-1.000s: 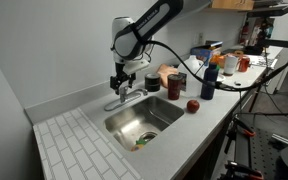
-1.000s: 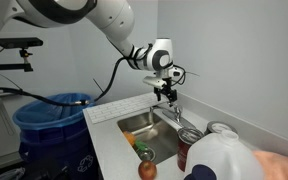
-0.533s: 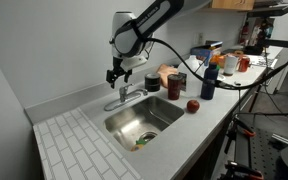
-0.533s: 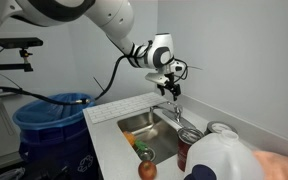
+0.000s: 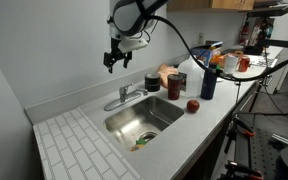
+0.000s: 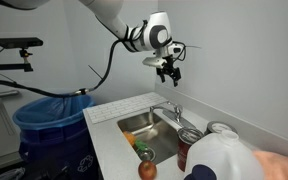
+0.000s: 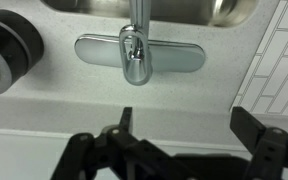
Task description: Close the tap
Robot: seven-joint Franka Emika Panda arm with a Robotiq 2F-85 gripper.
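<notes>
The tap [image 5: 124, 97] is a small shiny silver faucet with a flat base at the back rim of the steel sink [image 5: 144, 120]. It also shows in an exterior view [image 6: 168, 109] and in the wrist view [image 7: 135, 52], where its lever lies over the oval base plate. My gripper [image 5: 113, 60] hangs in the air well above the tap, apart from it. In the wrist view its two dark fingers [image 7: 187, 118] are spread wide with nothing between them. It also shows high over the sink in an exterior view [image 6: 170, 70].
A red apple [image 5: 192, 105], dark cans [image 5: 176, 84], a blue bottle [image 5: 208, 80] and other clutter stand on the counter beside the sink. Something green and orange lies in the basin [image 6: 144, 151]. A white jug [image 6: 224, 160] fills the near corner. A blue bin [image 6: 49, 115] stands beside the counter.
My gripper has risen from right at the tap's lever to well above it, open and empty. The tap stays in place.
</notes>
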